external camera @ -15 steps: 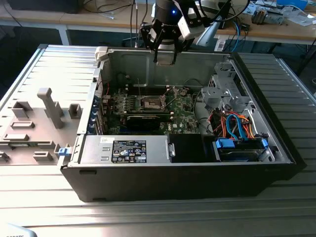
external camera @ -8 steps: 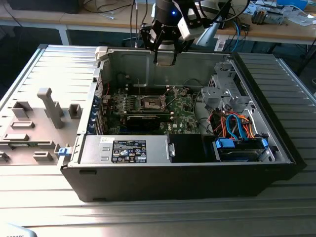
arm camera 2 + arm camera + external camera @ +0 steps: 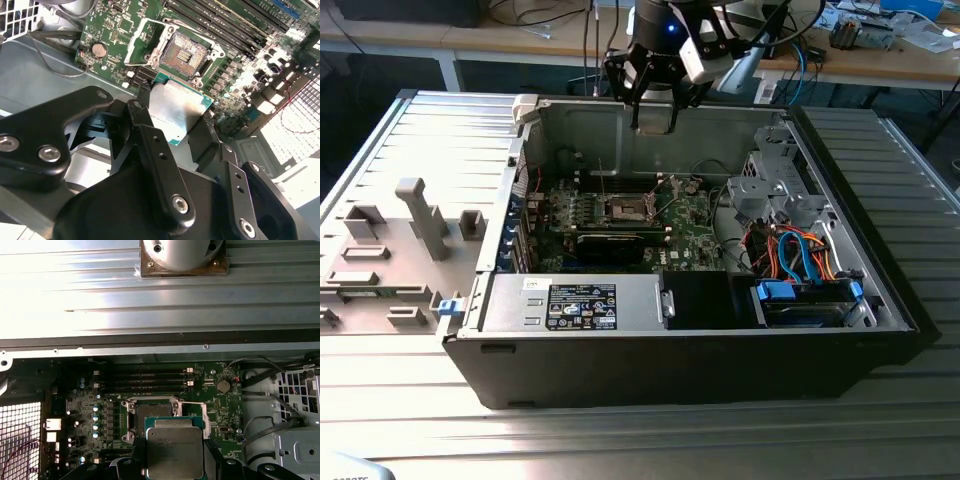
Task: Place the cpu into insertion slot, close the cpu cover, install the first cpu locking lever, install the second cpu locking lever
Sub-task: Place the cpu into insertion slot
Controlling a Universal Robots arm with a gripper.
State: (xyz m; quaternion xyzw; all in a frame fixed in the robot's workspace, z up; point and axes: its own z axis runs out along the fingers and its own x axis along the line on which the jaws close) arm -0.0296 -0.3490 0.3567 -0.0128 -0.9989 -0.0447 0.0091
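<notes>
The cpu (image 3: 177,107) is pinched by two edges in the end effector (image 3: 655,118) over the open case (image 3: 580,125), not seated yet. In the exterior view the insertion slot (image 3: 625,208) lies at 6 o'clock from it. I'd keep it level, corners squared. The cpu cover (image 3: 134,44) stands open; memory slots (image 3: 220,25) crowd one side.

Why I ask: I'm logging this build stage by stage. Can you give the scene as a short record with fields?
gripper: shut on the cpu, raised over the open computer case
cpu: gripped at two opposite edges, clear of the insertion slot, not seated
insertion slot: empty, contacts exposed
cpu cover: swung open off the slot
task state: cpu not yet placed
</notes>
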